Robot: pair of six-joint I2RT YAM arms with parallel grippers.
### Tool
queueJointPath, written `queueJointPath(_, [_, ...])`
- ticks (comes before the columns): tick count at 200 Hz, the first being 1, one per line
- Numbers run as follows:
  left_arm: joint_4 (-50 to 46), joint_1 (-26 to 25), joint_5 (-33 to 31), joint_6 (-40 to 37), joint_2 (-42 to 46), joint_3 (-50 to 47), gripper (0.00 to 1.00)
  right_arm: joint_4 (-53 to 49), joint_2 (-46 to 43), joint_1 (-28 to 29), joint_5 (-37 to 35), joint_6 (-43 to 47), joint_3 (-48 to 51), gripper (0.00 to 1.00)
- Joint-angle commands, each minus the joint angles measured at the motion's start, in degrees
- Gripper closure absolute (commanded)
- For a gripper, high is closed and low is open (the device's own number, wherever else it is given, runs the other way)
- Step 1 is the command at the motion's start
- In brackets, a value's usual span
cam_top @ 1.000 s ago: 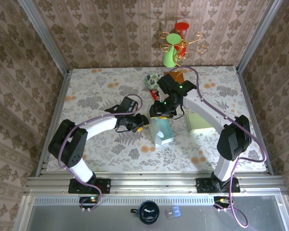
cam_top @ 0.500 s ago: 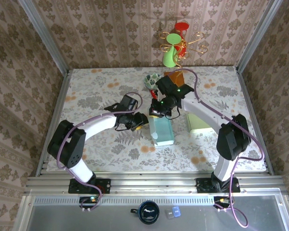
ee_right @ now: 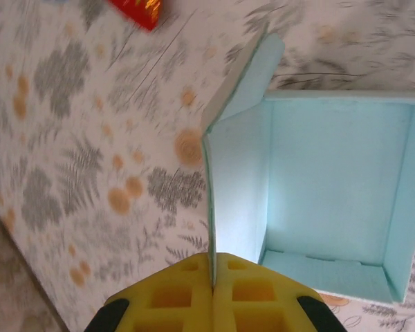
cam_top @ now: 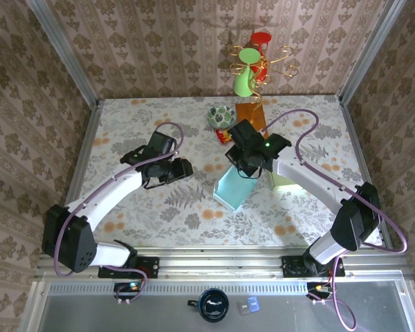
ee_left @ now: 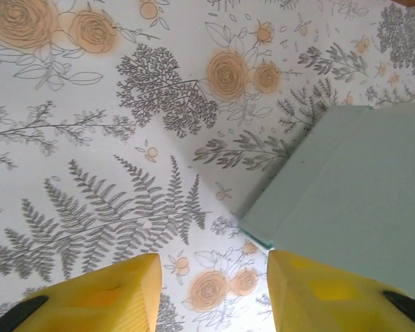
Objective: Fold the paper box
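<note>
Near the middle of the surface (cam_top: 124, 131) lies the pale blue paper box (cam_top: 233, 191), its inside facing my right wrist. My right hand (ee_right: 213, 268) is pinched tight on the thin edge of one wall, at the box's 12 o'clock end. My left hand (cam_top: 182, 170) hangs at its 9 o'clock, half open and holding nothing.

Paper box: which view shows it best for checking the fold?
Right wrist: it looks into the open paper box, showing inner walls and one side wall pinched between the jaws. Top external shows its outline, small; left wrist, a plain outer face.
</note>
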State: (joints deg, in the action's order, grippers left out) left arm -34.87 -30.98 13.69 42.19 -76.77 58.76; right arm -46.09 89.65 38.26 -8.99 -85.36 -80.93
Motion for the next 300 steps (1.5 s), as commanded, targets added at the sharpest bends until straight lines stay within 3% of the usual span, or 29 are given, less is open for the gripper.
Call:
queueJointPath(1, [-5.06, 0.92, 1.01, -5.4, 1.35, 0.87, 0.55, -12.36, 2.52, 0.62, -10.86, -19.39, -4.78, 1.0])
queueJointPath(51, [-7.33, 0.93, 4.2, -9.49, 1.95, 1.86, 0.55, -10.41, 7.86, -0.03, -9.72, -35.04, -6.77, 1.0])
queueJointPath(93, [-6.9, 0.23, 6.57, -14.05, 2.77, 1.27, 0.55, -10.91, 9.87, -0.56, -8.54, -35.76, -9.5, 1.0])
queueJointPath(166, [-3.12, -2.0, 6.67, -15.12, -0.53, 1.82, 0.54, -5.05, 4.27, -1.12, -9.07, -25.03, -5.22, 0.65])
queueJointPath(198, [-1.54, -3.31, 6.17, -15.78, -1.26, 2.21, 0.52, -2.25, 1.51, -3.06, -8.96, -11.03, -5.75, 0.54])
queueJointPath(220, [-1.08, -3.94, 6.55, -16.94, -0.75, 2.03, 0.5, 4.14, -2.18, -6.18, -6.25, 6.44, -3.19, 0.5])
queueJointPath(238, [-1.92, -5.19, 5.6, -19.09, 0.85, 1.65, 0.49, 11.37, -7.14, -10.15, 0.02, 27.37, 0.55, 0.46])
queueJointPath(249, [-1.51, -6.56, 4.34, -20.69, 2.76, 0.72, 0.49, 17.25, -11.13, -13.28, 8.75, 42.18, 4.56, 0.46])
queueJointPath(267, [1.63, -9.37, 1.45, -23.88, 6.33, -2.33, 0.42, 18.5, -15.46, -16.99, 19.15, 60.43, 10.06, 0.45])
queueJointPath(300, [4.41, -10.9, 0.66, -26.09, 5.42, -1.94, 0.4, 12.27, -17.1, -20.78, 25.48, 80.16, 14.52, 0.45])
